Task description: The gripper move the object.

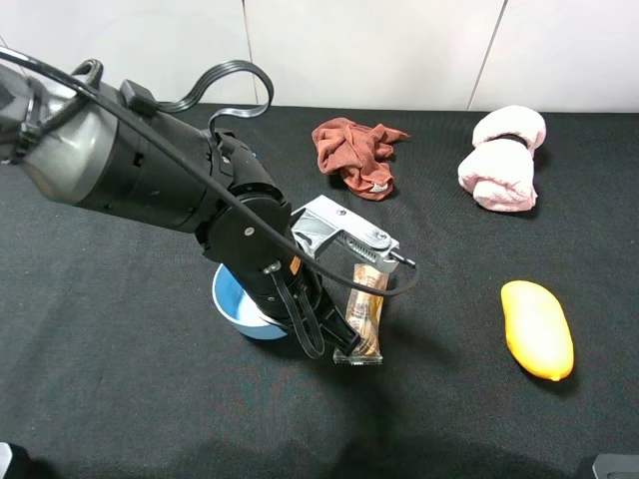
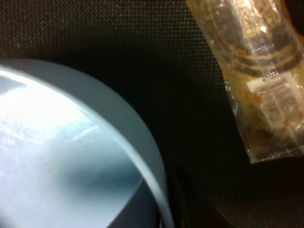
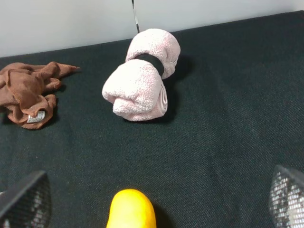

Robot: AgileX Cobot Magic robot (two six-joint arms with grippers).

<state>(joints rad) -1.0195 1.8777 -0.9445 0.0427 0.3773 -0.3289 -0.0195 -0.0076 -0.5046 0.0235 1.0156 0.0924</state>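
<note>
Jaws low at bowl rim — left arm pitched steeply down.

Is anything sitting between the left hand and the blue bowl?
Nothing visible does. The left hand is right at the rim of the bowl, and the snack packet lies beside the bowl, not between them.

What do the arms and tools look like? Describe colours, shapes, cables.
The left arm is bulky, black with a grey upper shell; flat black cables loop over it, and a silver block sits at its wrist. The left tool is black. The right tool shows dark, mesh-textured pads.
</note>
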